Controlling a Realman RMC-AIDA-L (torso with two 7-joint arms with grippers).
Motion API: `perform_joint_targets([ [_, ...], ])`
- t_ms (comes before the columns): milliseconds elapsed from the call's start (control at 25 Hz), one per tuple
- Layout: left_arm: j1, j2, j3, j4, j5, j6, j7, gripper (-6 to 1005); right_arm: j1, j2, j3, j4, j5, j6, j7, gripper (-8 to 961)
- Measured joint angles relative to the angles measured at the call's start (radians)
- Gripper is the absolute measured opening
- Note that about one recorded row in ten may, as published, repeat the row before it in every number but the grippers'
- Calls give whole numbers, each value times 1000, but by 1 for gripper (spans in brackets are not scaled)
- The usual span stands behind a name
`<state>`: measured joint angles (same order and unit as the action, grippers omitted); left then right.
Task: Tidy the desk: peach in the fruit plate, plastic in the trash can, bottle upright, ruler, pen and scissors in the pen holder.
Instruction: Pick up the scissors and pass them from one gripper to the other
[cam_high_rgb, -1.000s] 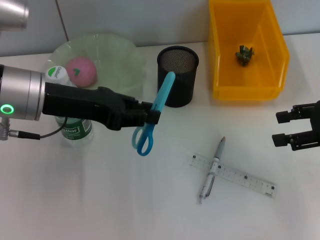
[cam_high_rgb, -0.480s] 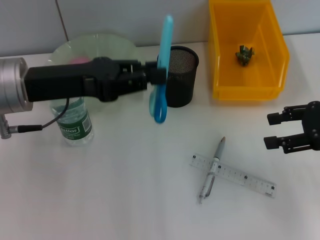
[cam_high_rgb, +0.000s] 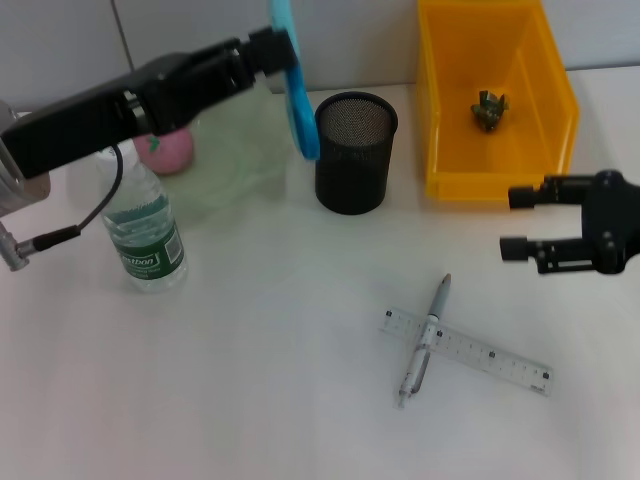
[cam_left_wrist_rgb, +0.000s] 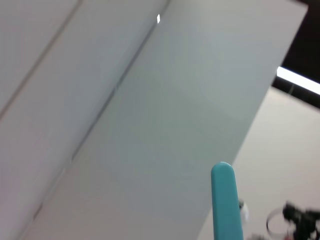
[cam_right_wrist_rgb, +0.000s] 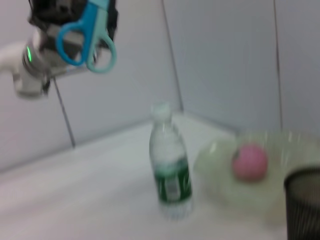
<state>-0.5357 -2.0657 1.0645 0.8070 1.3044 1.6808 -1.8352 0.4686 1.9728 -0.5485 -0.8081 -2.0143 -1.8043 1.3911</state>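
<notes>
- Head view: the left gripper (cam_high_rgb: 272, 45) is clamped on the blue scissors (cam_high_rgb: 293, 90), raised above the table and up beside the black mesh pen holder (cam_high_rgb: 355, 152), on its side toward the fruit plate (cam_high_rgb: 232, 150). The scissors' handle loops hang lowest, well above the pen holder's rim and just beside it, not inside.
- Also in the head view: the pink peach (cam_high_rgb: 165, 150) sits in the pale green fruit plate, partly hidden by the left arm. The bottle (cam_high_rgb: 143, 228) stands upright, nearer the robot than the plate. The pen (cam_high_rgb: 424, 340) lies crossed over the clear ruler (cam_high_rgb: 465, 351) on the white table (cam_high_rgb: 250, 380), well on the near side of the pen holder. A crumpled piece of plastic (cam_high_rgb: 490, 110) lies in the yellow trash can (cam_high_rgb: 495, 100), which stands just beside the pen holder.
- The right gripper (cam_high_rgb: 515, 220) hovers in front of the trash can with its fingers spread and nothing between them.
- Left wrist view: only a rounded teal end of the scissors (cam_left_wrist_rgb: 226, 200) shows against pale wall panels; the pen holder is not visible here.
- Right wrist view: this alone shows the scissors' (cam_right_wrist_rgb: 86, 37) two loops from the side, one blue and one lighter teal, held high by the left gripper (cam_right_wrist_rgb: 70, 15). Below stand the bottle (cam_right_wrist_rgb: 170, 165) with its green label, the peach (cam_right_wrist_rgb: 249, 161) in the plate (cam_right_wrist_rgb: 220, 165), and the pen holder's rim (cam_right_wrist_rgb: 302, 200).
</notes>
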Motion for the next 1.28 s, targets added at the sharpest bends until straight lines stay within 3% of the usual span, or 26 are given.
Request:
perform_joint_targets([
  [40, -4, 0, -1, -65, -72, 0, 34, 241, 0, 0, 0, 0, 0, 0, 0, 753],
  [160, -9, -1, -2, -101, -110, 0, 57, 241, -7, 18, 51, 36, 65, 1, -92, 754],
  [280, -19, -6, 3, -196, -234, -2, 108, 241, -11, 36, 72, 78, 116, 11, -183, 754],
  [320, -23, -7, 6, -218, -263, -3, 117, 241, -13, 52, 78, 106, 149, 20, -254, 754],
  [360, -23, -7, 6, -218, -263, -3, 117, 241, -13, 52, 78, 106, 149, 20, -254, 754],
  [400, -23, -7, 6, -218, -263, -3, 117, 241, -16, 76, 86, 133, 189, 27, -340, 754],
  [440, -38, -7, 8, -292, -328, -8, 145, 241, -16, 76, 86, 133, 189, 27, -340, 754],
  [520, -59, -8, 7, -369, -392, -16, 163, 241, -20, 101, 91, 192, 272, 30, -485, 754],
  [720, -88, -12, 9, -449, -475, -26, 177, 241, 10, 103, 86, 370, 417, 44, -724, 754],
  [920, -112, -14, 11, -505, -531, -53, 202, 241, 64, 105, 89, 496, 451, 54, -899, 754],
  [1280, -142, -14, 14, -579, -606, -68, 221, 241, 162, 111, 86, 640, 511, 53, -1029, 753],
])
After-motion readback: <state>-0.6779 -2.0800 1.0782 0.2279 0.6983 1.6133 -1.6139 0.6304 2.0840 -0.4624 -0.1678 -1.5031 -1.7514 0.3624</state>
